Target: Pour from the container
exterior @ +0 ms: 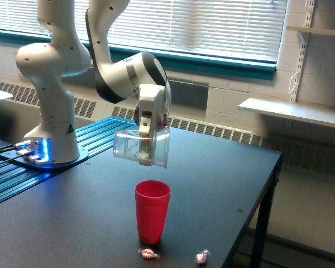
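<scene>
The container point(138, 147), a clear wide-mouthed plastic cup, hangs on its side above the table with its mouth toward the exterior view's right. My gripper point(147, 151) is shut on it, fingers clamped across its wall. A hint of candy shows inside near the fingers. Below and slightly to the right stands an upright red cup point(152, 211), a clear gap between its rim and the container. Two wrapped candies lie on the table by the red cup's base, one point(149, 254) in front and one point(201, 257) further right.
The dark table point(223, 173) ends at an edge on the exterior view's right. The arm's white base point(49, 120) stands at the left on a blue ribbed mount point(95, 134). A white shelf point(293, 111) hangs on the far wall.
</scene>
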Controlling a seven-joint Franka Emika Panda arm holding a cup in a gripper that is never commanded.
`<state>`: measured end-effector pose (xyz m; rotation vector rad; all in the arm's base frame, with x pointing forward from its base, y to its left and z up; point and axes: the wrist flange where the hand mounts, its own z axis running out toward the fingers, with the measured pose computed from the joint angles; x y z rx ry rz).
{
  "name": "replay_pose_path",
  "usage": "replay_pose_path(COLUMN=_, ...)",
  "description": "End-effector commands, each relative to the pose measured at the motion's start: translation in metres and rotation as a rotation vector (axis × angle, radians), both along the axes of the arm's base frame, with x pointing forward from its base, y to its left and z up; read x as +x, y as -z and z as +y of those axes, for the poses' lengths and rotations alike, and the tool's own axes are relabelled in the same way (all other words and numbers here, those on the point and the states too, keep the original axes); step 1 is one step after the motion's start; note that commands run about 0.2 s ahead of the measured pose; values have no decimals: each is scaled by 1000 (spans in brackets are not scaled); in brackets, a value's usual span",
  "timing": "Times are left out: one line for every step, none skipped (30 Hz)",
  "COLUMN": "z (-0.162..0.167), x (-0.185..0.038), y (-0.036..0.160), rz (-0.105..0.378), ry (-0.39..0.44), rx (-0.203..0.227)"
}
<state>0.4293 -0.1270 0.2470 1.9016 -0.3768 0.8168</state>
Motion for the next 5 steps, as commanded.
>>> replay_pose_path(z=-6, x=-5, y=-3, rz=-32, ry=6, rx=-5)
replay_pose_path(z=-6, x=-5, y=-3, rz=-35, ry=8, rx=0)
replay_pose_path(z=-6, x=-5, y=-3, rz=-35, ry=9, rx=1)
replay_pose_path(z=-6, x=-5, y=-4, rz=-35, ry=9, rx=1)
replay_pose_path(z=-5, x=-5, y=-4, rz=-35, ry=9, rx=1)
